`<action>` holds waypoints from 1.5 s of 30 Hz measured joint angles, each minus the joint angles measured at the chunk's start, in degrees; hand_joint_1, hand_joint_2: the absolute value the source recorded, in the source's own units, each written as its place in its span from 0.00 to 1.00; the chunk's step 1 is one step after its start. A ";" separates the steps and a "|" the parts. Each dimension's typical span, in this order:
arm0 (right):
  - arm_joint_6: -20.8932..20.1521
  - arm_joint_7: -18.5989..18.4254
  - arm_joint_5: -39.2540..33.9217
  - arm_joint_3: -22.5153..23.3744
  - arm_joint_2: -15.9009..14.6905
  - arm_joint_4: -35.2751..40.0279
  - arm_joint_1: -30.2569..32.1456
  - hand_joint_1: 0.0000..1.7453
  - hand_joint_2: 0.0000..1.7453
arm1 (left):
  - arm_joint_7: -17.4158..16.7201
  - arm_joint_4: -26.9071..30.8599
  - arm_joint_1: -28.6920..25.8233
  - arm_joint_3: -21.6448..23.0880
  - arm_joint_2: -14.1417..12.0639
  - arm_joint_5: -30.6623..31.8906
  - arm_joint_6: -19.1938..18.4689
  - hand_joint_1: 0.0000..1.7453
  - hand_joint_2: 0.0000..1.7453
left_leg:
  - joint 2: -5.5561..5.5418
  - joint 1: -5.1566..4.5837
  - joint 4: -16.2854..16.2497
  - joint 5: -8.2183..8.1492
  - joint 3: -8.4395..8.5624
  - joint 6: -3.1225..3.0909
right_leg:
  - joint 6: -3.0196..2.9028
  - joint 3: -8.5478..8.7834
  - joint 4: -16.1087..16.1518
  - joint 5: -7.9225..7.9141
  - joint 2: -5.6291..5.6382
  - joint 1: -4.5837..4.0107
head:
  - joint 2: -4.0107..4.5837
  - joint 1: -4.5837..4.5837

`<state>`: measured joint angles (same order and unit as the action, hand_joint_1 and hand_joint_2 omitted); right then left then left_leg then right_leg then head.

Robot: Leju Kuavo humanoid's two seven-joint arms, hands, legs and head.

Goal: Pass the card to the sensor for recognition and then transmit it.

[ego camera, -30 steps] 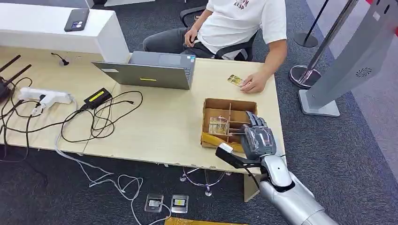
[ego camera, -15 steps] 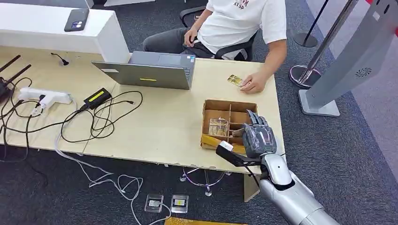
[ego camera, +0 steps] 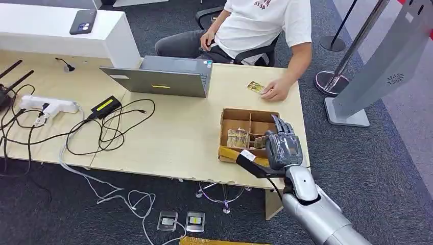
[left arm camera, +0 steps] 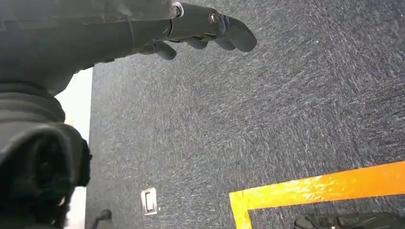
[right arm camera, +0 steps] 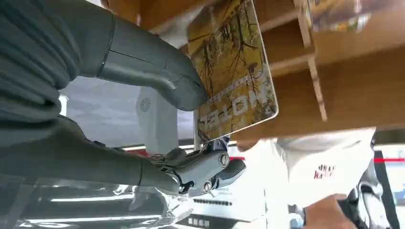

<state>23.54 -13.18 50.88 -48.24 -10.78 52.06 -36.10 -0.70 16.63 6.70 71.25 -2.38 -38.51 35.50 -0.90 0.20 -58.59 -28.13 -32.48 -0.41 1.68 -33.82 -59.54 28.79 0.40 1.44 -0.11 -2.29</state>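
From my seat, scanning the head view from the left: a black router with antennas sits at the far left edge of the counter, then a white power strip and a black power adapter amid a tangle of black cables. Behind them a white ledge carries a dark phone. Toward the middle stands an open grey laptop, its lid back toward me. Right of it, a person in a white shirt sits at the far side of the counter, one hand resting beside a small card on the counter. Nearer me is the brown divided cardboard box, and my right robot hand is over its right-hand compartments. In the right wrist view the right robot hand pinches the yellow card between the thick thumb and the fingers beneath, with the card held just in front of the box's cardboard dividers. Off the counter's right end stands the grey slanted sensor stand on the carpet. My left robot hand hangs over grey carpet, its fingers loosely extended and holding nothing, near a strip of orange floor tape.
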 joint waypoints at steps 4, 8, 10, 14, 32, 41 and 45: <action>2.21 -1.33 0.52 0.59 0.00 0.09 -2.30 1.00 1.00 | 0.00 0.00 0.00 0.02 0.00 0.09 0.13 0.00 0.00 | 0.00 0.00 0.00 0.01 0.01 0.00 | 0.00 0.00 0.00 -0.01 0.00 0.00 | 0.00 0.02; 1.83 -3.13 0.83 1.55 -0.07 1.20 -4.68 1.00 1.00 | 0.00 0.00 0.00 0.07 0.00 0.15 0.18 0.00 0.00 | 0.01 0.00 0.00 0.03 0.03 0.02 | -0.03 0.00 0.00 -0.03 0.01 0.00 | 0.00 0.00; 1.35 -3.67 0.81 1.86 -0.09 1.66 -5.26 1.00 1.00 | 0.00 0.00 -0.01 0.07 0.00 0.15 0.17 0.00 0.00 | 0.01 0.00 0.00 0.03 0.03 0.02 | -0.03 0.00 0.00 -0.03 0.01 0.00 | 0.00 0.00; 0.08 -4.24 0.48 2.56 -0.22 2.43 -7.13 1.00 1.00 | 0.00 0.00 0.01 0.31 0.00 0.24 0.13 0.00 0.00 | 0.01 0.00 0.00 0.03 0.02 0.02 | -0.03 -0.01 0.00 -0.03 0.02 0.00 | 0.00 0.00; -7.35 -5.38 0.83 1.14 1.46 -1.68 -21.26 1.00 1.00 | -0.85 0.00 1.89 2.25 0.22 3.67 -1.64 0.00 0.00 | -0.01 0.02 0.00 0.06 -0.01 0.05 | -0.03 -0.01 -0.04 -0.04 0.00 -0.01 | 0.00 0.02; -8.72 -6.01 0.98 -0.74 3.94 -8.48 -26.53 0.83 1.00 | -1.25 0.00 2.20 2.49 0.09 4.11 -1.92 0.00 0.00 | -0.02 0.02 0.00 0.06 -0.02 0.05 | -0.03 -0.01 -0.03 -0.04 -0.01 -0.01 | 0.00 0.02; -8.77 -6.01 1.03 -1.79 4.94 -11.57 -27.10 0.00 1.00 | -1.25 0.00 2.19 2.49 0.04 4.11 -2.05 0.00 0.00 | -0.02 0.02 0.00 0.06 -0.01 0.05 | -0.03 -0.01 -0.03 -0.04 -0.01 -0.01 | 0.00 0.02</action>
<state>14.77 -19.19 51.91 -50.03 -5.84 40.50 -63.21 -1.95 16.63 8.89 73.75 -2.34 -34.40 33.44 -0.92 0.22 -58.59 -28.07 -32.49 -0.36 1.65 -33.83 -59.58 28.75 0.39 1.43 -0.11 -2.27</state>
